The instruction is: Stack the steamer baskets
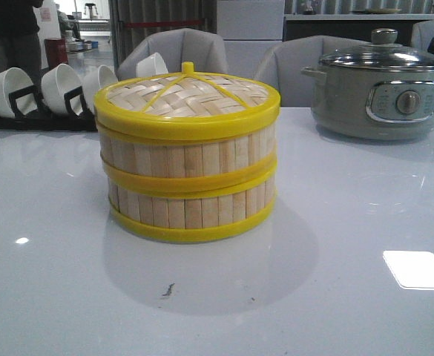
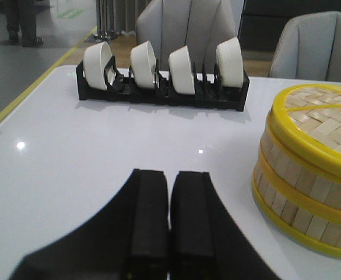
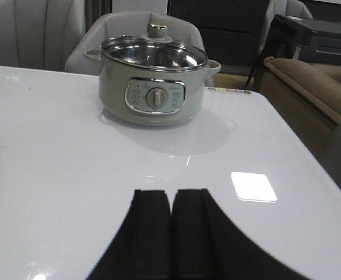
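Centrally on the glossy white table [image 1: 365,222] stand the steamer baskets [image 1: 188,185], two round tiers of pale wooden slats with yellow rims, capped by a woven bamboo lid [image 1: 191,95]. The left gripper [image 2: 170,216] hovers left of them, black fingers pressed together, holding nothing; the right gripper [image 3: 171,233] likewise, facing the grey pot [image 3: 153,81]. What the baskets contain is hidden.

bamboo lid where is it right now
In the front view the bamboo lid sits atop the two stacked steamer baskets mid-table, right of the bowl rack.
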Motion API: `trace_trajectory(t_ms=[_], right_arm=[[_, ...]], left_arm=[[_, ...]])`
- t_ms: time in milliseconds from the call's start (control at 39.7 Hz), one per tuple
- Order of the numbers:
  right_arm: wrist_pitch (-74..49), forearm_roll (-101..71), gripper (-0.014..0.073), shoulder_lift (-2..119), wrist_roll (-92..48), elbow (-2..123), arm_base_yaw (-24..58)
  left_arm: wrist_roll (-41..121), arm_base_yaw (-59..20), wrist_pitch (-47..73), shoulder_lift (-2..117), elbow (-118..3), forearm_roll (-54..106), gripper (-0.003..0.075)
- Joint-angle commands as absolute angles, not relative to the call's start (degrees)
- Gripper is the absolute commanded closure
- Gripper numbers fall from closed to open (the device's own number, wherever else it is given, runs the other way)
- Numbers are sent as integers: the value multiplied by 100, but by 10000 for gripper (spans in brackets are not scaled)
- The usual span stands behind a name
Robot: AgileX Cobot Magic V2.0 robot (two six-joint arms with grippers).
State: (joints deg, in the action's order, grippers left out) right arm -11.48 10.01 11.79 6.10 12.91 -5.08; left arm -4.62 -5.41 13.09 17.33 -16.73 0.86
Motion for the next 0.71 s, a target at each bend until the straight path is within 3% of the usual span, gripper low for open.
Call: trace_trajectory(t_ms=[0, 328, 681], right_arm=[[-683, 1057, 515, 1222, 613, 1464, -542], [-683, 1057, 515, 1222, 613, 1464, -542], [-683, 1057, 515, 1222, 613, 1464, -542]], left_arm=[[-495, -548, 563, 1428, -1509, 80, 635], [-495, -548, 174, 457, -417, 57, 635], [-495, -548, 71, 29, -62, -288, 635]])
